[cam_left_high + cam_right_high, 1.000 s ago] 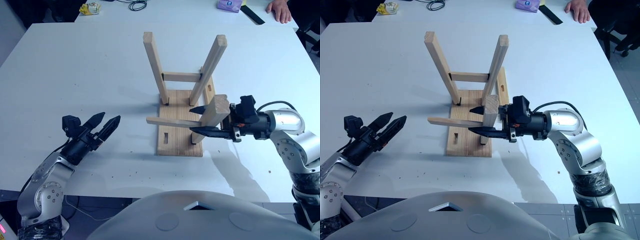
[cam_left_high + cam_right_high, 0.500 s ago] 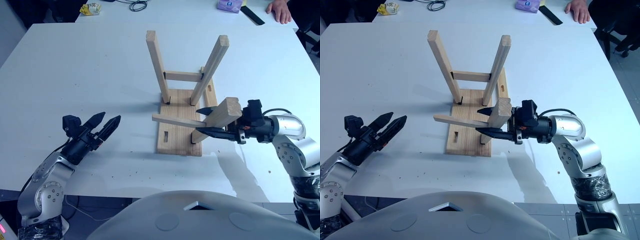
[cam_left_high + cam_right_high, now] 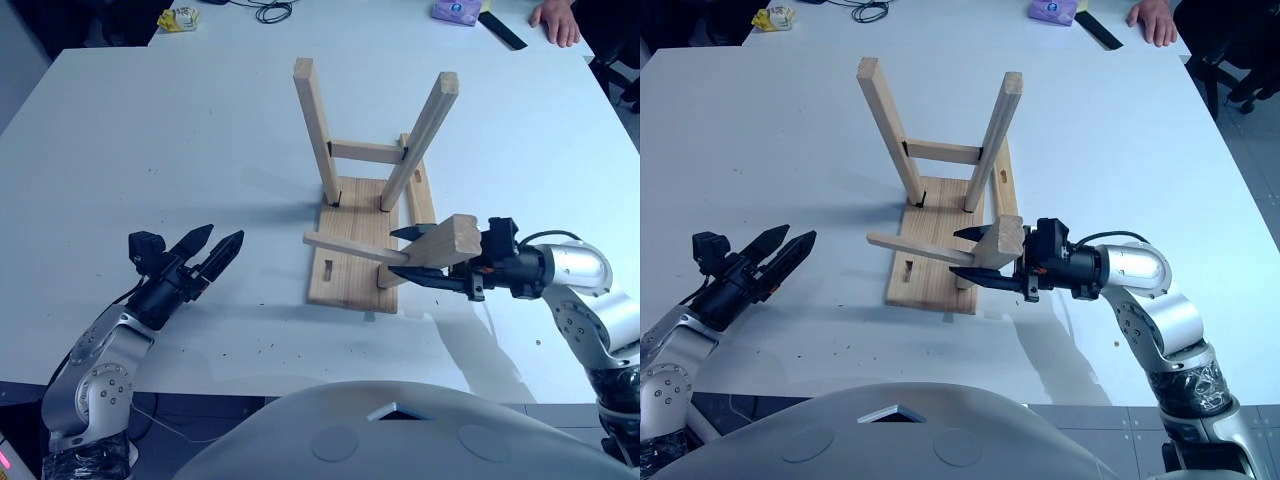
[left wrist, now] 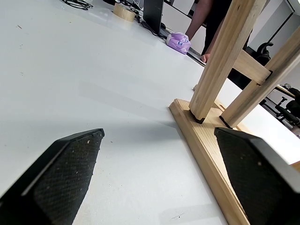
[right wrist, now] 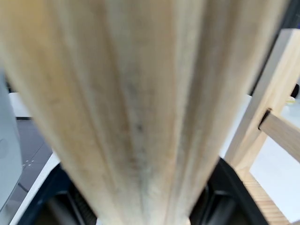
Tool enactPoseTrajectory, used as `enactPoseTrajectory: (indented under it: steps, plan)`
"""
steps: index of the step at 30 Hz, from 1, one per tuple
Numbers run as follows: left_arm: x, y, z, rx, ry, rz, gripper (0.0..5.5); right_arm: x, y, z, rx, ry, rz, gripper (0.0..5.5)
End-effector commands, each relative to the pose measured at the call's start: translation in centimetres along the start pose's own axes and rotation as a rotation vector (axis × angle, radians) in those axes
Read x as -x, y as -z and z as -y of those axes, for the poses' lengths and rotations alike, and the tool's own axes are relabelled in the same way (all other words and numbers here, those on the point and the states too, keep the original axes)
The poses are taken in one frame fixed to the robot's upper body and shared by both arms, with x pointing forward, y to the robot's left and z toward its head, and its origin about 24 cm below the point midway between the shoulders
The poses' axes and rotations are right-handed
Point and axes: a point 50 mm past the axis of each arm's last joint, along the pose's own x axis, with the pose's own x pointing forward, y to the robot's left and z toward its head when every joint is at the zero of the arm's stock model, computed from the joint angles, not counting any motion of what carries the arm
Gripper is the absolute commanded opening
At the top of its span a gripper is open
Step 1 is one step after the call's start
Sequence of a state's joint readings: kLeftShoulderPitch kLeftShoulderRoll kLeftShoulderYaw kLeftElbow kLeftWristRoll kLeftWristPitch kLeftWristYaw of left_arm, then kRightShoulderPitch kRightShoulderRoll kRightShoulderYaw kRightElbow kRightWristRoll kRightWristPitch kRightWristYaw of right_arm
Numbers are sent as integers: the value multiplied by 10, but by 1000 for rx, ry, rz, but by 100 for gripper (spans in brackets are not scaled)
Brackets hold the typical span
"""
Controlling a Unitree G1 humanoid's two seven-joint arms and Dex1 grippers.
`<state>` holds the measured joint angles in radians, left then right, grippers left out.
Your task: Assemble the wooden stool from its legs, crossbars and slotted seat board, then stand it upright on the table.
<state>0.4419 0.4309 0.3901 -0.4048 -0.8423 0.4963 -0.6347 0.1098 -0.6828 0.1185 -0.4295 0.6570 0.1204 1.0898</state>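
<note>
The pale wooden leg [image 3: 455,238], with a thin crossbar [image 3: 345,245] pegged into its side, is clamped between the two black fingers of the right gripper [image 3: 400,252]. It is tilted so its lower end dips towards a near slot of the flat slotted seat board [image 3: 350,290] below the fingertips, apparently to seat it there. Beyond that gripper, two upright joined legs [image 3: 315,130] already stand in the far slots, while the left gripper [image 3: 222,235] hovers parted and empty over the white worktop [image 3: 150,150], well apart, probably free to steady the board.

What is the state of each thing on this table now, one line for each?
Seat board: lying flat on the table.
Far legs: standing in the board, joined by a crossbar.
Third leg: tilted over the board, gripped.
Right claw: shut on third leg.
Left claw: open, empty.
</note>
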Motion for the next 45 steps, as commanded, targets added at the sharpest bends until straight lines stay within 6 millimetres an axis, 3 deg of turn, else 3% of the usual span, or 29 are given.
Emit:
enactPoseTrajectory:
  steps: [1, 11, 20, 26, 37, 45]
  plan:
    - [-3, -2, 0, -15, -4, -5, 436, 20, 46, -2, -242, 114, -190, 204]
    - [-4, -1, 0, -14, 4, -8, 436, 12, 55, 0, -210, 60, -298, 204]
    - [-5, 1, 2, -11, -8, 20, 436, 2, 48, -1, -188, -37, -361, 204]
    - [-12, -5, 5, -22, 14, 45, 436, 6, 54, 9, -290, 18, -341, 204]
    - [-21, -8, 4, -26, 17, 85, 436, 5, 64, 21, -204, -3, -437, 204]
    - [-22, -8, 2, -17, -4, 108, 436, -1, 45, 38, -164, 21, -339, 204]
